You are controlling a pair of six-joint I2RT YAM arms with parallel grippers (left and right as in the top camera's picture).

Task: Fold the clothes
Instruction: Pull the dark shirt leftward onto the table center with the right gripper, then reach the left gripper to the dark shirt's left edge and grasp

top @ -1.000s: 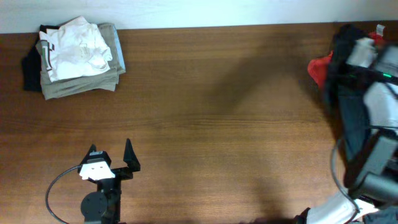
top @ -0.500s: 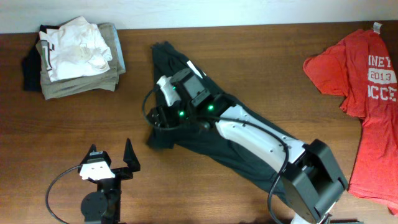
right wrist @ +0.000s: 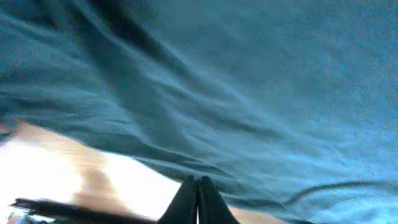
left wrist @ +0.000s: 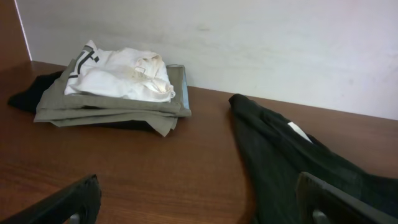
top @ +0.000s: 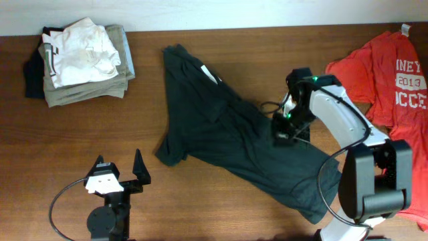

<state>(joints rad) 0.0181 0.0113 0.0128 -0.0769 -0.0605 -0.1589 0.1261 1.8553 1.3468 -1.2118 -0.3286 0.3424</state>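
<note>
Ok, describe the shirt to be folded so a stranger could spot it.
On the wooden table, look in the middle, between the folded pile at back left and the red T-shirt at right. The black T-shirt sprawls diagonally there: plain, unfolded, with a small white neck label.

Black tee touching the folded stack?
Apart. Overhead shows bare table between the black T-shirt and the folded stack.

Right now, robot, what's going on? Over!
Left gripper open, off the shirt. Right gripper shut above black shirt. Shirt rumpled, not folded. Red shirt at right.
</note>
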